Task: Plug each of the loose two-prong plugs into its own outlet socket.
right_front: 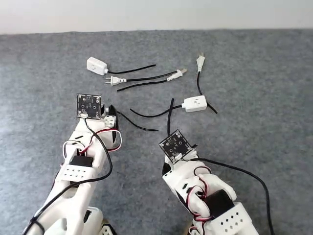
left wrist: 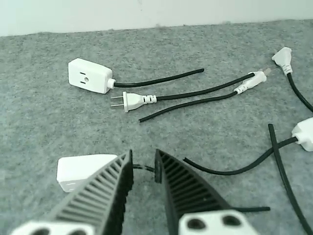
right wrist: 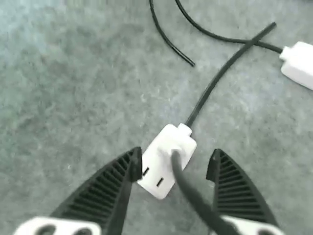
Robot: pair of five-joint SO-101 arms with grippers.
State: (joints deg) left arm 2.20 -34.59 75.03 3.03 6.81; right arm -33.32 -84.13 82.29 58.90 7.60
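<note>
Right wrist view: right gripper (right wrist: 176, 152), jaws wide apart, empty, straddling outlet socket (right wrist: 164, 169); we would centre before closing. Left gripper (left wrist: 143, 155), jaws narrowly parted, empty, above cord (left wrist: 145, 168); plug (right_front: 114, 81) at its twelve o'clock.

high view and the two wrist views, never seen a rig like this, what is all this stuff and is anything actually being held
These are two small robot arms, side by side on a grey carpet. The high view comes from a fixed camera looking down over both arms. Each wrist view comes from a camera riding on one arm, looking past that arm's own black fingers.

On the carpet lie white outlet sockets and two-prong plugs, each on a short black cord: a first socket, a second socket, a first plug, a second plug and a third plug.

The left gripper is slightly open beside a third socket. The right gripper is open around a fourth socket. Nothing is held, and none of these plugs is plugged in.
</note>
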